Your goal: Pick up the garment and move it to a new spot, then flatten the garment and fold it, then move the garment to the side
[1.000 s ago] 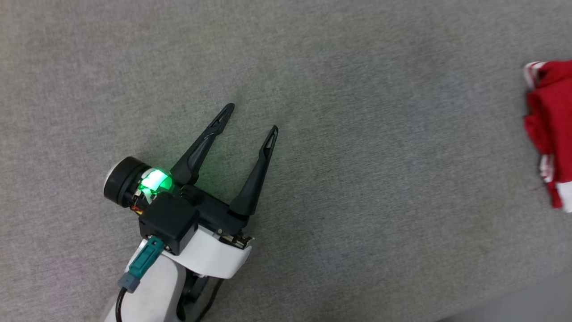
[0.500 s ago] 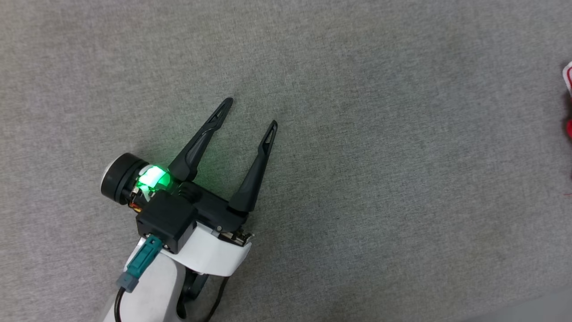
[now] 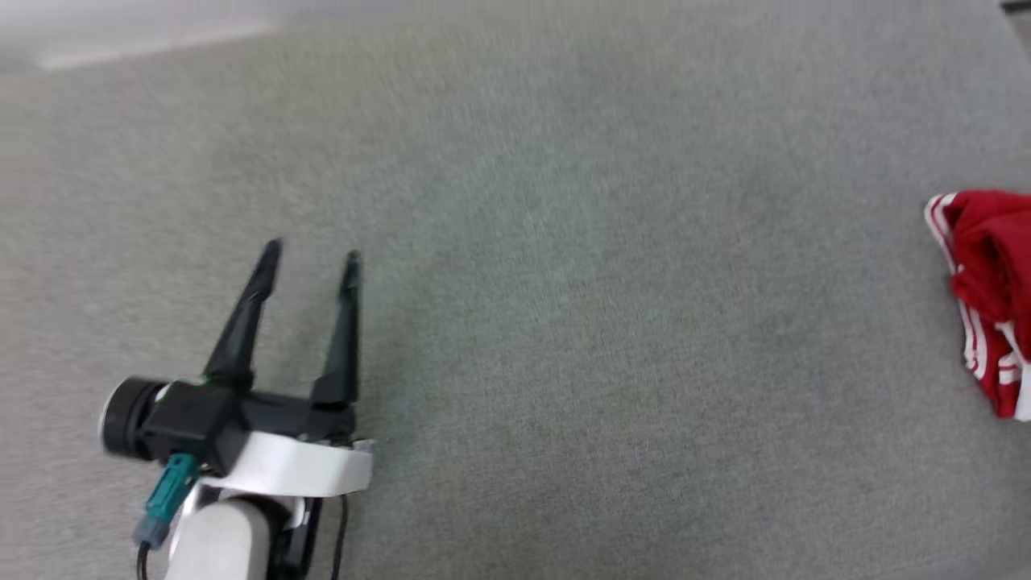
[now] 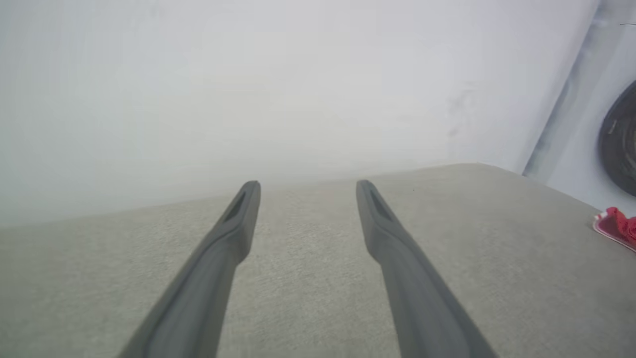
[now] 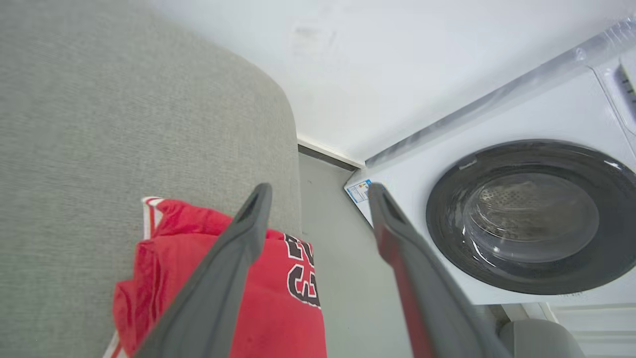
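Observation:
The garment (image 3: 987,274) is a bunched red jersey with white striped trim, lying at the far right edge of the grey fabric surface (image 3: 604,322). In the right wrist view the garment (image 5: 278,303) shows black white-edged lettering. My right gripper (image 5: 319,189) hovers above it, open, with nothing between its fingers. My left gripper (image 3: 312,251) stands open and empty over bare fabric at the lower left, far from the garment. In the left wrist view my left gripper (image 4: 308,185) points toward a pale wall, with a corner of the garment (image 4: 618,226) at the far right.
A white washing machine (image 5: 531,219) with a dark round door stands just past the surface's right edge, across a narrow strip of floor (image 5: 338,278). A pale wall (image 4: 298,89) runs behind the surface. The broad grey fabric stretches between my left gripper and the garment.
The head camera has moved, so the whole picture has shifted. My left gripper stays open; its fingers now point more straight up the view. The garment shows again at the right edge.

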`<state>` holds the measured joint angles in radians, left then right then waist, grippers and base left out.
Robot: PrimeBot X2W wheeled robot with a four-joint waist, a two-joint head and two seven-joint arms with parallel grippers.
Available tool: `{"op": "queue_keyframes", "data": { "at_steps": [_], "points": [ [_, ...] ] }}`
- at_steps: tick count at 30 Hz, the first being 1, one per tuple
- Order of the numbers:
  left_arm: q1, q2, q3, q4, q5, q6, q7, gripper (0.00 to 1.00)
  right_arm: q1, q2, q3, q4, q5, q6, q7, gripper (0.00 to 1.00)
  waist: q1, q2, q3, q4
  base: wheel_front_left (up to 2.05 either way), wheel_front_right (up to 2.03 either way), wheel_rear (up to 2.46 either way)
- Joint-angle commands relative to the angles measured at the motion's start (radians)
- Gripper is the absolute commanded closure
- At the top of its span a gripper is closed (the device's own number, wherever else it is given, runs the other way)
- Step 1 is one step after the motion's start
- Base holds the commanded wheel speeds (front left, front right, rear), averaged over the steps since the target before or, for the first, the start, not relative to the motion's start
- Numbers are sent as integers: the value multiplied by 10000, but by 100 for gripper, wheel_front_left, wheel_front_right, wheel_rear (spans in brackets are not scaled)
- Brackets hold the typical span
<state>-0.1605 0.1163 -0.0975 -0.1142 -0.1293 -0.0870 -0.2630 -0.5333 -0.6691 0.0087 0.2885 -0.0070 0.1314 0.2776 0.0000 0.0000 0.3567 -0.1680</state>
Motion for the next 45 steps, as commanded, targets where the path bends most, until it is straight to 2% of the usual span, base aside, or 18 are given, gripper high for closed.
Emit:
{"op": "queue_keyframes", "data": {
  "at_steps": [1,5,12,19,23,29,45],
  "points": [
    [266,-53,228,75,4,75,-22,0,284,195,50,-284,41,-15,-187,0,0,0,-1139,432,0,0,0],
    [800,-184,1036,32,143,279,-21,0,1091,1056,126,-1420,396,-13,-862,0,0,0,-1938,733,0,0,0],
    [1706,-395,1682,213,87,180,-21,0,3051,3122,-131,-2953,1191,-13,-2231,0,0,0,-2964,1209,0,0,0],
    [2471,-534,1829,849,-266,-22,-21,0,4685,4533,-263,-3124,1282,-13,-4057,0,0,0,-3512,1385,0,0,0],
    [2681,-571,1804,1117,-258,-134,-20,0,5219,4974,-52,-2762,1503,-12,-4832,0,0,0,-3639,1445,0,0,0],
    [2868,-605,1674,1621,-609,-284,-20,0,5504,5452,28,-2186,1475,-12,-5263,0,0,0,-3712,1487,0,0,0],
    [2805,-650,1768,1569,-60,-396,-20,0,5229,5850,62,-1819,1209,-12,-5433,0,0,0,-3690,1453,0,0,0]
  ]
}}
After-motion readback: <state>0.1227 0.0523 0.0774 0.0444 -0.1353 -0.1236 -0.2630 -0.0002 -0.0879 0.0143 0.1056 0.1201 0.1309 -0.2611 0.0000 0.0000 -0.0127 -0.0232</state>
